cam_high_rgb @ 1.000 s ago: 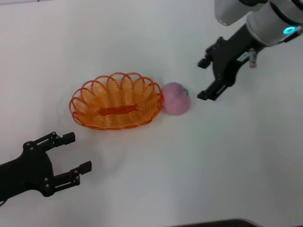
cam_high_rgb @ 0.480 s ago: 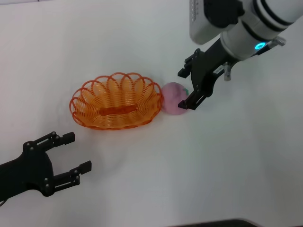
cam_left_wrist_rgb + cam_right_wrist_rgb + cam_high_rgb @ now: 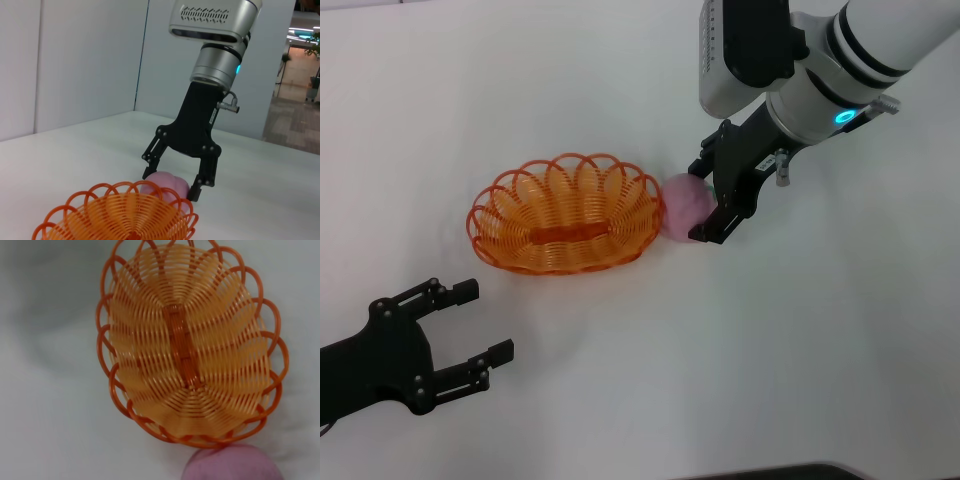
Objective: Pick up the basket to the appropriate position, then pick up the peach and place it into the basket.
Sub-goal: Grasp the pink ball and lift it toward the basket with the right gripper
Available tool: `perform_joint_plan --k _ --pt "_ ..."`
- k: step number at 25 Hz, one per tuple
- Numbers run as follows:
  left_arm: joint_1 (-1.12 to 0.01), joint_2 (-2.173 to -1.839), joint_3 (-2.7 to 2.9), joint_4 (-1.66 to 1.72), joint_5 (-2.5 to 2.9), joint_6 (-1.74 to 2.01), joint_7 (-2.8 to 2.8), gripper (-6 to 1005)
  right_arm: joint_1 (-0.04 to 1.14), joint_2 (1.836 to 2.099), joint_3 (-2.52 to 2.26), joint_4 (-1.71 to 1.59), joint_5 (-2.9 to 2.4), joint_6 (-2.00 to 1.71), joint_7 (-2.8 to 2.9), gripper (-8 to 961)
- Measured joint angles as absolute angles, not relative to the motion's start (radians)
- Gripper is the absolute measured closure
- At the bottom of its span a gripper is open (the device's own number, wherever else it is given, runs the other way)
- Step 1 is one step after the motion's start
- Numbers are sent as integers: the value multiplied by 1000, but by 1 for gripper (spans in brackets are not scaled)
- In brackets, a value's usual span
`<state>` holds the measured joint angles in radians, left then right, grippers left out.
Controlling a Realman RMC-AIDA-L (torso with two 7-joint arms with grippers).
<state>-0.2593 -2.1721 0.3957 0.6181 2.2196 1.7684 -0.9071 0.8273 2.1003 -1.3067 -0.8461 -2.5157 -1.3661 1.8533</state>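
— Head view? 
— High up, tilted down over the bench [image 3: 840, 360], taking in everything.
— Left wrist? 
— Low, near bench level, facing across the basket [image 3: 120, 215].
— Right wrist? 
— Close above, looking down. 
— Shared? 
— Basket and peach [image 3: 232, 464], in all three.

Bright, even light falls from above, washing the white table [image 3: 620, 400] almost featureless in the head view, with only a faint shadow under the basket [image 3: 563, 213] and the peach [image 3: 685, 208]. The right wrist view is soft and slightly hazy, the table there turning grey-green toward its far left corner. In the left wrist view the near rim of the basket is a little blurred, and a lit corridor glows far right.
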Motion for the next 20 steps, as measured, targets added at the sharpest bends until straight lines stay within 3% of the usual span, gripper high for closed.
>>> perform_joint_plan --k 9,20 --pt "-258 -2172 396 618 2220 1765 -907 201 816 2100 -1310 -855 -2516 -1337 1862 193" --pt "-256 -2172 396 619 2220 1761 -909 201 814 2100 -1310 -856 -2515 -1348 1869 437"
